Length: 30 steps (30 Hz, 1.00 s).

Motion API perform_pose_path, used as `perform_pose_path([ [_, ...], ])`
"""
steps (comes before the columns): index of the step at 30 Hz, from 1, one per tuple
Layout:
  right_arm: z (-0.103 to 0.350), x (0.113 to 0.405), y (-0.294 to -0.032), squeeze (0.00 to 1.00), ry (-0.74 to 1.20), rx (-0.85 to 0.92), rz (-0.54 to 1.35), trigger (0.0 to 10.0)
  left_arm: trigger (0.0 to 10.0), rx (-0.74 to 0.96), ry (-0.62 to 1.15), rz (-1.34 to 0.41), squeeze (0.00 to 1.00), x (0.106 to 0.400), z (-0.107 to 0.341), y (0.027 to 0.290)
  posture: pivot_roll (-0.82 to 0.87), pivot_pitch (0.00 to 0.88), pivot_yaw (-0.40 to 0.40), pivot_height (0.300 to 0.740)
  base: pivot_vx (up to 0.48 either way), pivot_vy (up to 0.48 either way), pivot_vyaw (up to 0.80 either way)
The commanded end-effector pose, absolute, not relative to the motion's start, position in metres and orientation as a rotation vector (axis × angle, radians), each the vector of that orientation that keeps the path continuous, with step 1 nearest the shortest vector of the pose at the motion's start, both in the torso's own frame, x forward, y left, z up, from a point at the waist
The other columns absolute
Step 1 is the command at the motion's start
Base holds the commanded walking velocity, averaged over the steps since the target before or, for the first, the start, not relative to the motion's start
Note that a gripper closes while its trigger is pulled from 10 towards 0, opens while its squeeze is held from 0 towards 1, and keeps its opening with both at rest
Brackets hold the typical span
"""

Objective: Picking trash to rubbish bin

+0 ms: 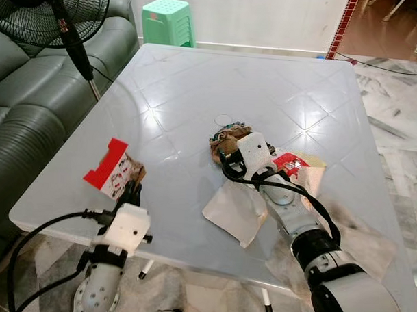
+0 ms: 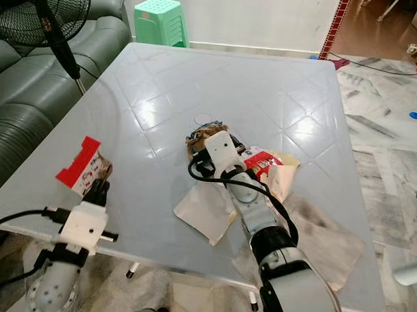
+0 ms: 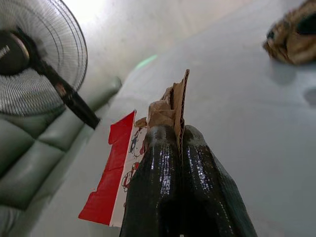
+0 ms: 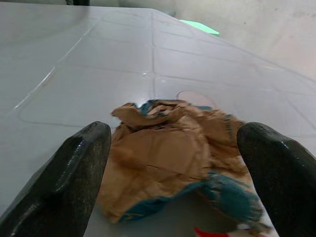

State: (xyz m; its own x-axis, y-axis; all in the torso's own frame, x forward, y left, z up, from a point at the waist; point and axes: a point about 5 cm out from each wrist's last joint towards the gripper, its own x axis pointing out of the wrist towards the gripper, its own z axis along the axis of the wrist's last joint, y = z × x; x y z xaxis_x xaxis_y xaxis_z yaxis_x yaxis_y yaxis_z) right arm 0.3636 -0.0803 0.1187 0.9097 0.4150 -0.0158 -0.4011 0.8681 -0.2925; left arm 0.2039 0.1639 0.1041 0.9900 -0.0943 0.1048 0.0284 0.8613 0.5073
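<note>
While left gripper [image 3: 180, 148] pinches red carton [image 1: 111, 168], right gripper [image 4: 173, 177] spread around crumpled bag [image 4: 173, 148]

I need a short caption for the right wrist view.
Open right gripper approaching crumpled brown paper on the table.

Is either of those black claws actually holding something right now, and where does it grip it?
Yes: the left gripper is shut on the red and white carton, pinching its torn brown cardboard edge. The right gripper is open around the crumpled brown paper, holding nothing.
</note>
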Motion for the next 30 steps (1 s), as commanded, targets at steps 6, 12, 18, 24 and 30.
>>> perform_pose_path([
  [6, 0.114, 0.363, -0.069, 0.0, -0.036, -0.248, 0.429, 9.6, 0.0, 0.516, -0.126, -0.126, 0.0, 0.199, 0.11, 0.154, 0.17, 0.172, 0.009, 0.74, 0.0, 0.0, 0.0],
  [12, 0.116, 0.362, -0.057, 0.0, -0.045, -0.205, 0.437, 0.0, 0.0, 0.516, -0.115, -0.126, 0.0, 0.197, 0.112, 0.155, 0.17, 0.181, 0.013, 0.74, 0.0, 0.0, 0.0],
  [18, 0.112, 0.359, -0.059, 0.0, -0.043, -0.192, 0.44, 0.0, 0.0, 0.513, -0.113, -0.131, 0.0, 0.199, 0.112, 0.154, 0.16, 0.18, 0.012, 0.74, 0.0, 0.0, 0.0],
  [24, 0.111, 0.36, -0.066, 0.0, -0.043, -0.187, 0.423, 0.0, 0.0, 0.508, -0.118, -0.134, 0.0, 0.202, 0.113, 0.151, 0.16, 0.172, 0.014, 0.74, 0.0, 0.0, 0.0],
  [30, 0.115, 0.362, -0.066, 0.0, -0.064, -0.174, 0.404, 0.0, 0.0, 0.509, -0.128, -0.136, 0.0, 0.208, 0.115, 0.152, 0.16, 0.161, 0.021, 0.74, 0.0, 0.0, 0.0],
])
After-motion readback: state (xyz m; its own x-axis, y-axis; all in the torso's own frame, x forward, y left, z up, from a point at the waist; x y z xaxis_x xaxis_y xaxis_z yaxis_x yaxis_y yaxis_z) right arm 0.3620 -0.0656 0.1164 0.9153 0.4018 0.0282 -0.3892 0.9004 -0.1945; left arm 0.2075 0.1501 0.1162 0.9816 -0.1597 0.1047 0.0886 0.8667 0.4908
